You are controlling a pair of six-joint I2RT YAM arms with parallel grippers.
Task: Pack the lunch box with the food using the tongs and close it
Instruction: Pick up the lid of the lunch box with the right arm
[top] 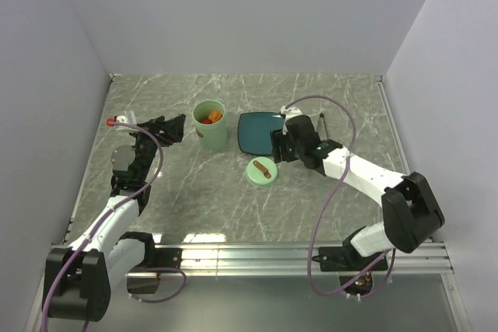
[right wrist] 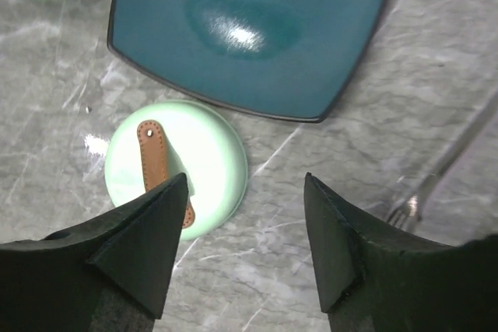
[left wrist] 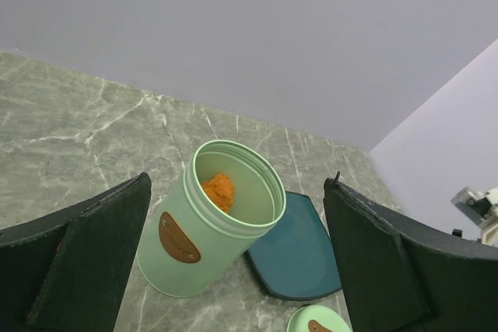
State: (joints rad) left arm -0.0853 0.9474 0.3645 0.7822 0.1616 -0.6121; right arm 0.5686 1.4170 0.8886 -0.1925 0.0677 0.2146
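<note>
The pale green lunch box (top: 209,125) stands upright without its lid, left of the dark teal plate (top: 261,131). Orange food (top: 208,117) lies inside it, also seen in the left wrist view as food (left wrist: 219,190) inside the lunch box (left wrist: 204,242). Its round lid (top: 261,171) with a brown strip handle lies flat on the table in front of the plate. The grey tongs (top: 321,124) lie right of the plate. My left gripper (top: 175,127) is wide open just left of the lunch box. My right gripper (right wrist: 245,180) hangs open above the table, its left finger over the lid (right wrist: 177,162).
The plate (right wrist: 249,29) looks bare in the right wrist view. The tongs (right wrist: 436,176) show blurred at that view's right edge. Grey walls enclose the marble table on the far, left and right sides. A metal rail runs along the near edge by the arm bases.
</note>
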